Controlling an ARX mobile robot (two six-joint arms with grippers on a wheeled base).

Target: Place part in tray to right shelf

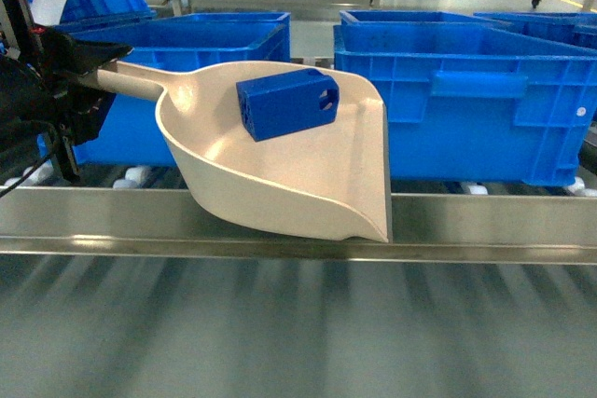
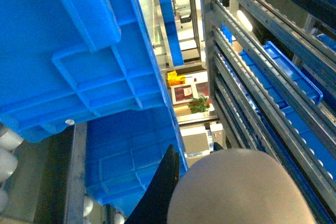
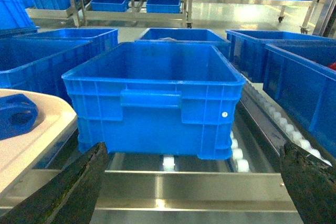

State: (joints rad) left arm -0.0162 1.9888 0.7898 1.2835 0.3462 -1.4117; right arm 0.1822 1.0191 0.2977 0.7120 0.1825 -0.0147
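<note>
while the left gripper (image 1: pixel 89 67) clamps its smooth beige handle, tray (image 1: pixel 280 174) cradles boxy blue part (image 1: pixel 287 102) over steel right shelf (image 1: pixel 280 221); right gripper (image 3: pixel 194 182) spread wide.

The tray (image 3: pixel 31 129) and the part (image 3: pixel 16 115) are cut by the right wrist view's left edge.

Beige scoop tray (image 1: pixel 280 174) lip over steel shelf rail (image 1: pixel 466 221), blue holed part (image 1: pixel 287 102) tilted inside it
</note>
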